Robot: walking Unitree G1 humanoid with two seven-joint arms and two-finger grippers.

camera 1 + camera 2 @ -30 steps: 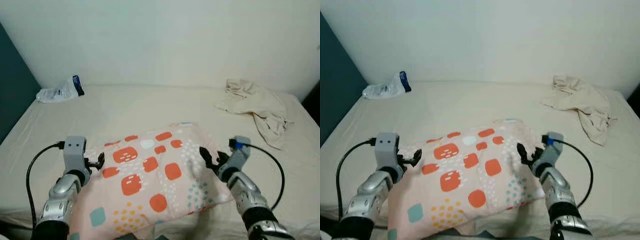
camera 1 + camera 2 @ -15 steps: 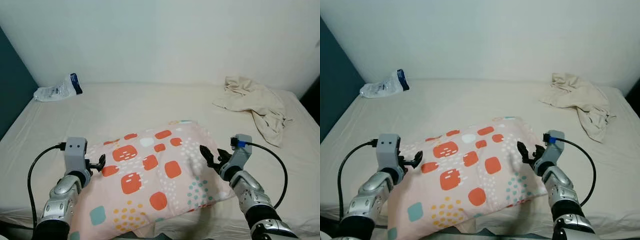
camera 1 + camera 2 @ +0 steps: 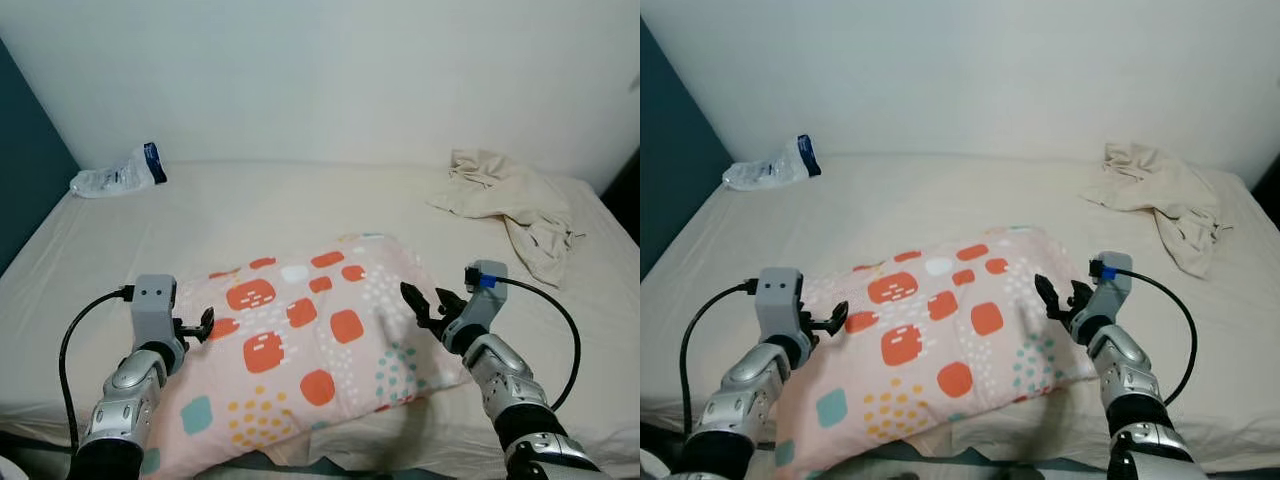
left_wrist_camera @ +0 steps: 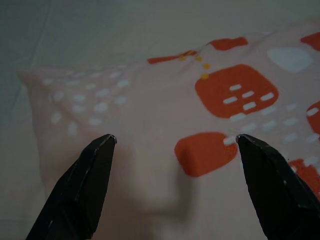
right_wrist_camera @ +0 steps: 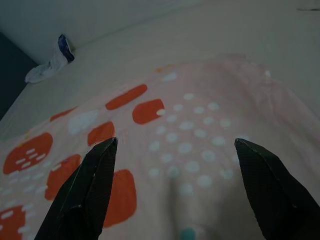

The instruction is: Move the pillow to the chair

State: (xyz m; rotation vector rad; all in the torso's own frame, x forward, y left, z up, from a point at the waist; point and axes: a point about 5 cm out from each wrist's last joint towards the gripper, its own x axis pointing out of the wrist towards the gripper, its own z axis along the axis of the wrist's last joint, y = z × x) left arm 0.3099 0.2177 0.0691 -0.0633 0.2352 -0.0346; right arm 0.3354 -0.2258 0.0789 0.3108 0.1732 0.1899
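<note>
A peach pillow (image 3: 310, 340) with orange squares and white dots lies on the near part of a cream bed (image 3: 300, 205); its near corner hangs over the bed's front edge. My left gripper (image 3: 197, 326) is open at the pillow's left edge, fingertips above the fabric. My right gripper (image 3: 424, 305) is open at the pillow's right edge, hovering above it. In the left wrist view the pillow (image 4: 200, 110) lies just beyond the spread fingers (image 4: 85, 180). In the right wrist view the pillow (image 5: 170, 130) shows between the wide-apart fingers (image 5: 95, 185).
A crumpled beige cloth (image 3: 510, 205) lies at the bed's far right. A clear plastic bag with a blue end (image 3: 115, 178) lies at the far left corner. A white wall runs behind the bed and a dark teal wall (image 3: 25, 190) stands on the left.
The pillow has stayed in place between the two grippers. Both arms moved a little, fingers still spread.
</note>
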